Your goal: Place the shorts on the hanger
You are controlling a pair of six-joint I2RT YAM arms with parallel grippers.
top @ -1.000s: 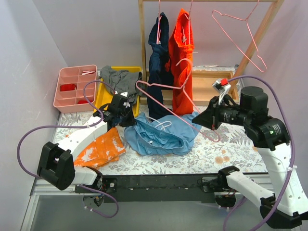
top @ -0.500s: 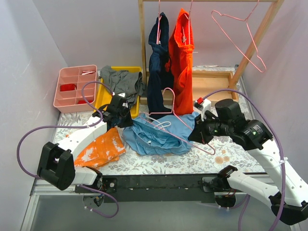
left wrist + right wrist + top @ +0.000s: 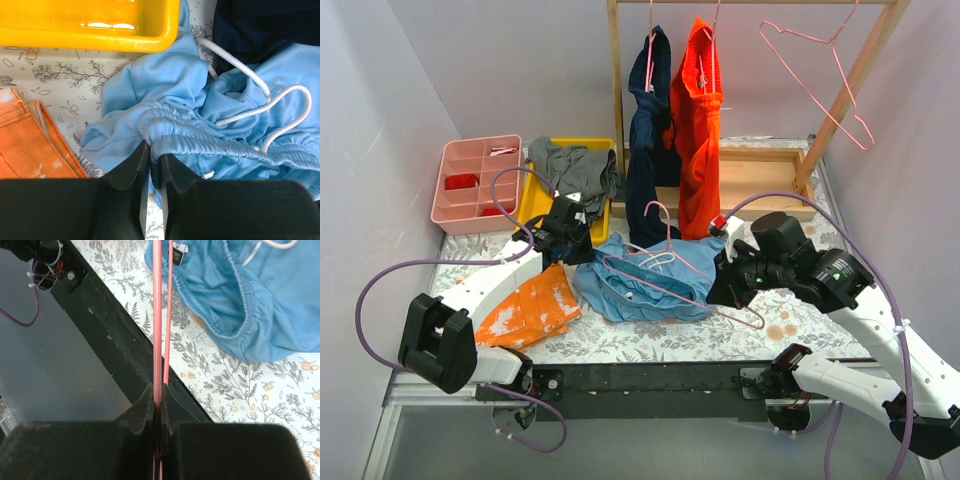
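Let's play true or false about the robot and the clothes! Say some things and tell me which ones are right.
1. The right gripper is pinching the pink hanger. True.
2. The left gripper is wide open and holds nothing. False: it is shut on the waistband of the light blue shorts.
3. The navy shorts lie flat on the table. False: they hang from the wooden rack.
4. A grey garment lies in the yellow tray. True.
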